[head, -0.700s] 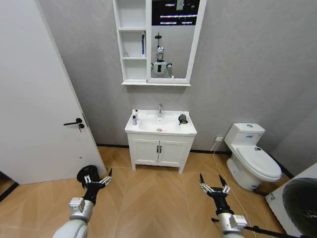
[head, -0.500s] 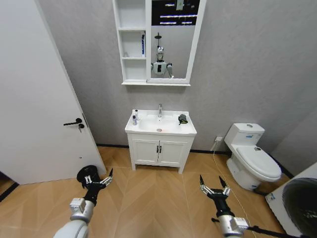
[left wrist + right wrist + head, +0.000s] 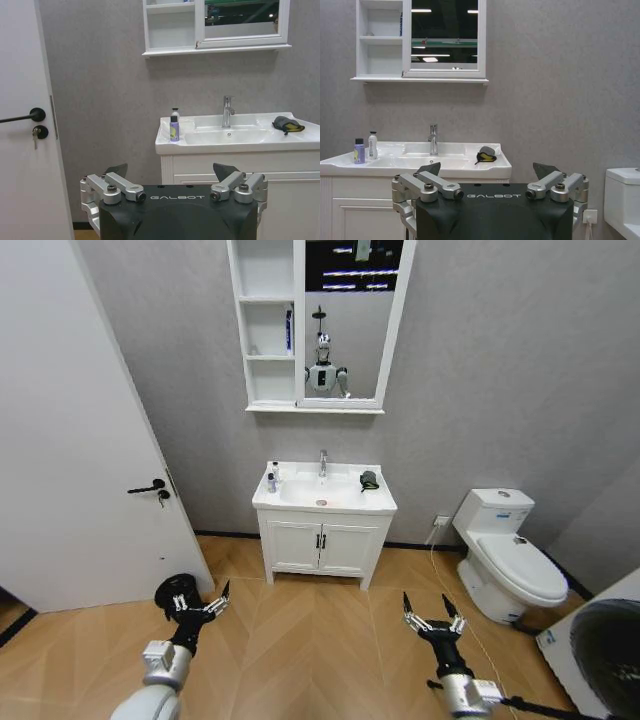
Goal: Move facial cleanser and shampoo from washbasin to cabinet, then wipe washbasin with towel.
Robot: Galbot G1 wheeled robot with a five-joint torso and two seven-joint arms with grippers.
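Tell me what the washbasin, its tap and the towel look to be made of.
The washbasin looks like glossy white ceramic, smooth with soft reflections. The tap looks like chromed metal, bright and mirror-like. The towel looks like soft dark cloth, bunched and matte, with a yellowish edge.

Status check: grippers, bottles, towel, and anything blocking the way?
Left gripper and right gripper open, low over floor. Two small bottles and dark grey towel on white ceramic washbasin. Path unobstructed.

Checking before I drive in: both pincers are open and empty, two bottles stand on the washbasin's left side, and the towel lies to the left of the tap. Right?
Not quite: the towel lies to the right of the tap, as the head view shows. The rest holds: the left pincer and right pincer are open and empty, and the two bottles stand on the left side of the washbasin.
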